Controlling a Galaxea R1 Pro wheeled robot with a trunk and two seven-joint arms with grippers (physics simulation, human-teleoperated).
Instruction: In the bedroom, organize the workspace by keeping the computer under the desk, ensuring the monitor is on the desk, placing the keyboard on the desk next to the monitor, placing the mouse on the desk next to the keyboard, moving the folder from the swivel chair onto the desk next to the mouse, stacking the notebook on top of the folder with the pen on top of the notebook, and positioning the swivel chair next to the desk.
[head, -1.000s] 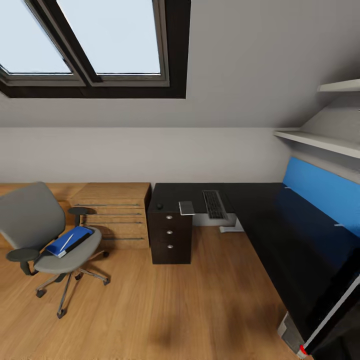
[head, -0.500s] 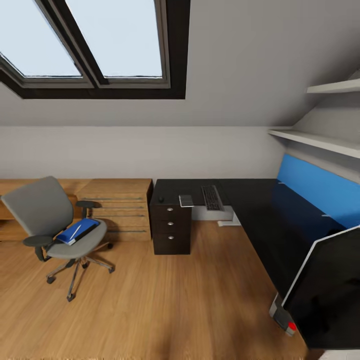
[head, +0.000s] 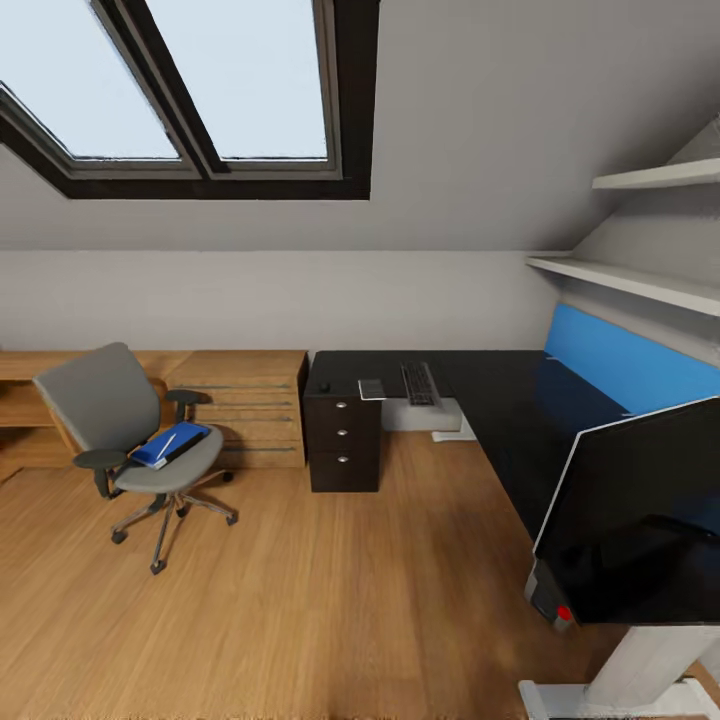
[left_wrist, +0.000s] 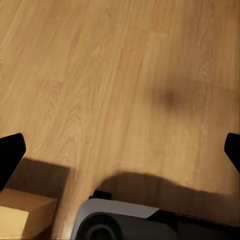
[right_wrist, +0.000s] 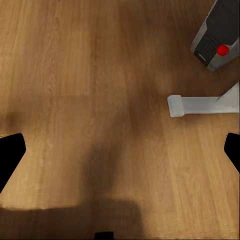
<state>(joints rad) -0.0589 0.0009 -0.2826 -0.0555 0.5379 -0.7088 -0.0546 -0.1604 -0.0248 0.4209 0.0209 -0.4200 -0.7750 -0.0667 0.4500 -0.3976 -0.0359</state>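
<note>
Folder (head: 170, 444) on swivel chair (head: 135, 440) seat, left of frame — long axis slanting toward upper right | left arm nearer | both hands (left_wrist: 120, 150) (right_wrist: 120, 150) spread apart, empty.

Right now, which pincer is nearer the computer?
Right. The right pincer hangs over the floor close to the computer and the desk's foot bar. The left pincer hangs by the robot's base, likely farther away.

Camera backed off (monitor (head: 640, 520) fuller in view).
</note>
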